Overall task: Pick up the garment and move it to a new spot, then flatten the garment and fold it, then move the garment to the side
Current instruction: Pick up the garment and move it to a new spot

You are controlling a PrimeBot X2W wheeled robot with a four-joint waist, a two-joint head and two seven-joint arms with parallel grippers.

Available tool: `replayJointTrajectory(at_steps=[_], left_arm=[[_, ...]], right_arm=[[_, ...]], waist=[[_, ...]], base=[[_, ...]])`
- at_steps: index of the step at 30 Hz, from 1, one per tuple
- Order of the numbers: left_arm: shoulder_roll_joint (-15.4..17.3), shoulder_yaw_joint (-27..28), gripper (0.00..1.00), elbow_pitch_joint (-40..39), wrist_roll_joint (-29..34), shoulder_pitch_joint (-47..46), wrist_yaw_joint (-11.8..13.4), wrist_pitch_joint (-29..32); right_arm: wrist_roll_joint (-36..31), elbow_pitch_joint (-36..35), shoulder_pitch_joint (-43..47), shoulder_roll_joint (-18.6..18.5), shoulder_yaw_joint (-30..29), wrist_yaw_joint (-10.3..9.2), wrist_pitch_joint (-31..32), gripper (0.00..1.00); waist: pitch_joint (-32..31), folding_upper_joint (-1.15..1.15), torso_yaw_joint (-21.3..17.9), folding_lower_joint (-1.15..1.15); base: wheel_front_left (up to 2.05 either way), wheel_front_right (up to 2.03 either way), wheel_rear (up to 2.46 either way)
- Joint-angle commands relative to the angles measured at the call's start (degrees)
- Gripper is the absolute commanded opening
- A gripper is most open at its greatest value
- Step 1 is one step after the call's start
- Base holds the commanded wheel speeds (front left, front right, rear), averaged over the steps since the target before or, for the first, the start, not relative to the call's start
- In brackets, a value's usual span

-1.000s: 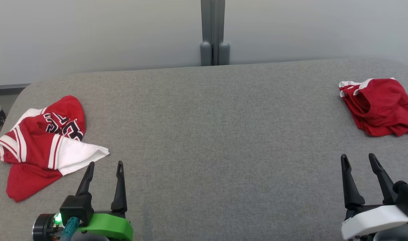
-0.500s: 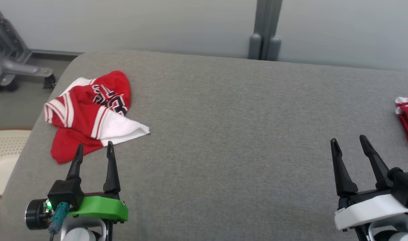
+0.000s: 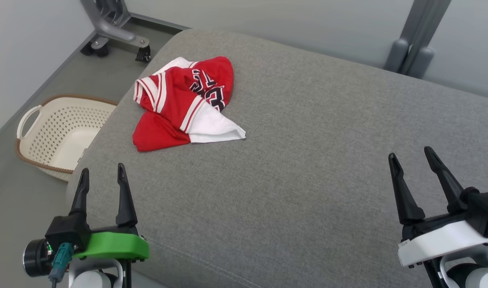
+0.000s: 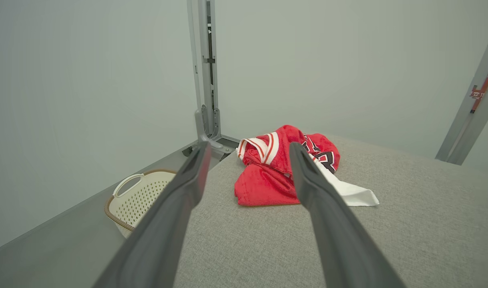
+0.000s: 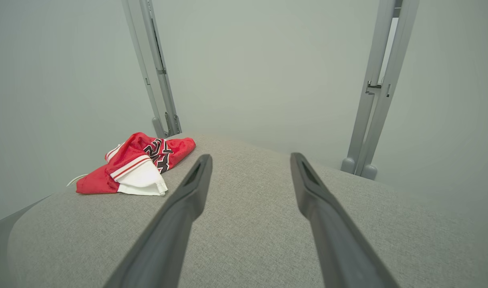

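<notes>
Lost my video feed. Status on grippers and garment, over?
Left gripper open, empty, short of the garment. Right gripper open, empty, over bare grey surface. Garment crumpled, untouched, near the surface's far-left corner. Nothing in the way.

The garment point(image 3: 175, 106) is soft matt cloth, red and white, with a fine mesh look. Coarse grey woven fabric covers the table point(image 3: 308, 168). The basket point(image 3: 59, 124) is smooth cream plastic. My fingers point(image 4: 332, 224) are matt dark plastic; the frame point(image 3: 105, 26) is grey metal.
</notes>
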Motion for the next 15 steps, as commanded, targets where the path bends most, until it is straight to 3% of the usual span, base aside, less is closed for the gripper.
replayJointTrajectory(at_steps=[1, 9, 15], left_arm=[[-0.7, 0.5, 1.0, -0.2, 0.4, -0.8, -0.5, -0.2], [-3.9, 1.6, 1.0, 3.4, -0.2, -12.8, -4.6, -0.2], [-4.9, 0.4, 1.0, 18.3, -2.1, -28.1, -9.7, 0.3]], right_arm=[[-0.5, -0.7, -0.9, -0.6, 0.0, -0.06, 0.5, 1.0], [-1.8, -6.0, -5.1, -4.0, -0.2, -0.06, 4.9, 1.0], [-2.4, -9.9, -8.3, -6.1, -1.4, -0.05, 7.7, 1.0]], waist=[[3.3, -0.01, 2.0, 0.0], [15.0, -0.01, -1.8, 0.0], [24.4, -0.01, -5.6, 0.0]], base=[[0.0, 0.0, 0.0], [0.0, 0.0, 0.0], [0.0, 0.0, 0.0]])
